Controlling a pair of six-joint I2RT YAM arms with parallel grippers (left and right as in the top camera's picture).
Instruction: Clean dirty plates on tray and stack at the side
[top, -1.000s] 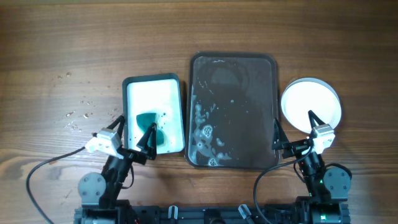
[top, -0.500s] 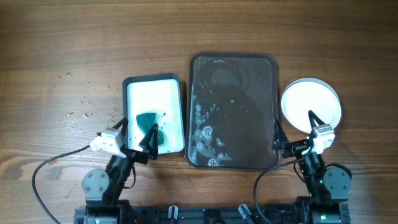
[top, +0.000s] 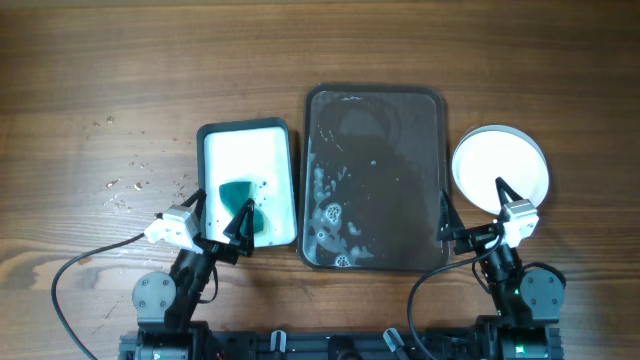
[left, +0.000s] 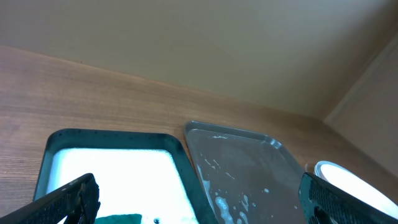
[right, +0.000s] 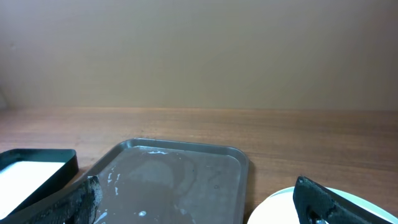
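Observation:
The dark brown tray (top: 375, 178) lies in the middle of the table with no plates on it, only soapy streaks; it also shows in the left wrist view (left: 249, 168) and the right wrist view (right: 180, 177). The plain white plates (top: 500, 168) lie on the wood-grain tabletop just right of the tray; I cannot tell how many are stacked. Their rim shows in the left wrist view (left: 348, 186) and the right wrist view (right: 280, 208). My left gripper (top: 222, 218) is open and empty over the near end of the basin. My right gripper (top: 472, 210) is open and empty between the tray and the plates.
A dark-rimmed, white-bottomed basin (top: 246, 140) with a green sponge (top: 243, 198) stands left of the tray. Small white droplets (top: 125, 185) speckle the wood at the left. Cables run from both arm bases at the near edge.
The left arm sank slightly between the earliest frame and half a second ago. Nothing has moved since; the right arm stayed still.

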